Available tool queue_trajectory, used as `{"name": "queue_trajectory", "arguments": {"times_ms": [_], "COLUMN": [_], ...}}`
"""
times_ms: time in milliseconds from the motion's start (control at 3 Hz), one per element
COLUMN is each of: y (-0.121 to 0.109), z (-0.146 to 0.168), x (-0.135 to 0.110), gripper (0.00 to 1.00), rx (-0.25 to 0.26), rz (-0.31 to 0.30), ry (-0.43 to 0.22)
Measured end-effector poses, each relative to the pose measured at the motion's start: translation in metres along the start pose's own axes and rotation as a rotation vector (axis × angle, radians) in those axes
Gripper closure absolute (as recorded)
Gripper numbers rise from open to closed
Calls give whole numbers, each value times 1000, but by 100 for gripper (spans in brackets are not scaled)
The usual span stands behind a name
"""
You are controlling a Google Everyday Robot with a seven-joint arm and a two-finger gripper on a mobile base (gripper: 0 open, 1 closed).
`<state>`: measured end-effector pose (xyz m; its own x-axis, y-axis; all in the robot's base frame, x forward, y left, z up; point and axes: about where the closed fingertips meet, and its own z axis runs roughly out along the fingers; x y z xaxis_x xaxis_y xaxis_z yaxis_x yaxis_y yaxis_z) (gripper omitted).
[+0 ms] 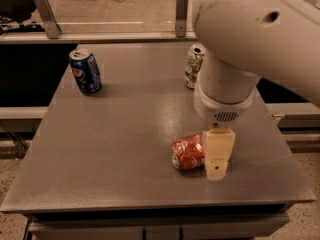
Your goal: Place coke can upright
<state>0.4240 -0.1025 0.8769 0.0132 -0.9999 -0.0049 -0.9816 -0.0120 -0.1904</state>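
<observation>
Coke can [187,153] lay on its side toward the table's [120,139] front, we saw, the gripper [218,168] just beside its right end (its grip we could not tell).

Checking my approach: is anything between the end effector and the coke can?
Nothing. In the camera view the end effector overlaps one end of the lying coke can; no object shows between them.

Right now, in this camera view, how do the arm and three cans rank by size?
1. Arm
2. Blue can
3. Coke can and white-and-green can: both partly hidden, unsure.
The gripper hangs at the coke can's right end.
</observation>
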Motion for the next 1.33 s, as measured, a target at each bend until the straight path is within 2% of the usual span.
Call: {"name": "queue_trajectory", "arguments": {"times_ms": [333, 667, 1333], "y": [13, 15, 22], "z": [30, 32, 27], "x": [-18, -18, -29], "gripper": [0, 0, 0], "rx": [-47, -52, -15], "rz": [-68, -72, -124], "ry": [19, 22, -88]}}
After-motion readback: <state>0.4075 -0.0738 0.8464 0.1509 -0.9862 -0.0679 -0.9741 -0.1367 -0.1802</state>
